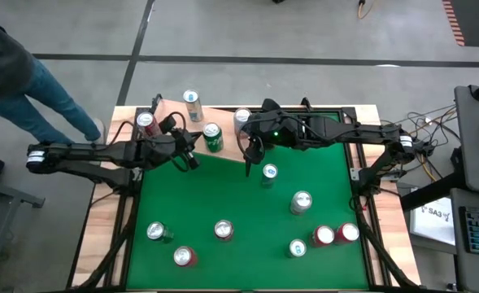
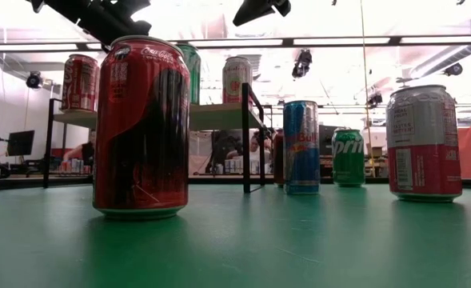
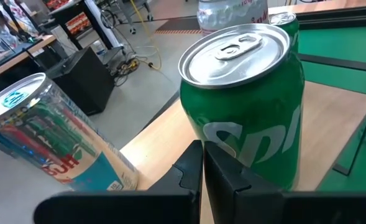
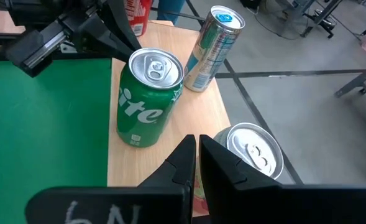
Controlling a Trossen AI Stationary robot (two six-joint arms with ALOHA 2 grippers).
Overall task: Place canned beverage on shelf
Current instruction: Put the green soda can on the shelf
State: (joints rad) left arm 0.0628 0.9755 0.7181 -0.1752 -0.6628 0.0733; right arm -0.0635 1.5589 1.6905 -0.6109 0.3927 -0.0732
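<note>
Going left to right along the back edge of the table, you have the shelf (image 1: 170, 114) at the back left corner, carrying a red can (image 1: 145, 122), a slim pale can (image 1: 192, 104), a green can (image 1: 213, 136) and, at its right end, a silver-topped can (image 1: 241, 119).

Your left gripper (image 1: 189, 156) hangs just left of the green can with its fingers pressed together, holding nothing.

Your right gripper (image 1: 253, 150) sits by the shelf's right end, fingers likewise closed and empty.

More cans stand loose on the green table (image 1: 182, 195), the nearest a small one (image 1: 269, 172) just in front of the right gripper.

Expect a can to be rigid, smooth and slippery, and heavy if full; open wide and take it across the middle of its wall, upright.
</note>
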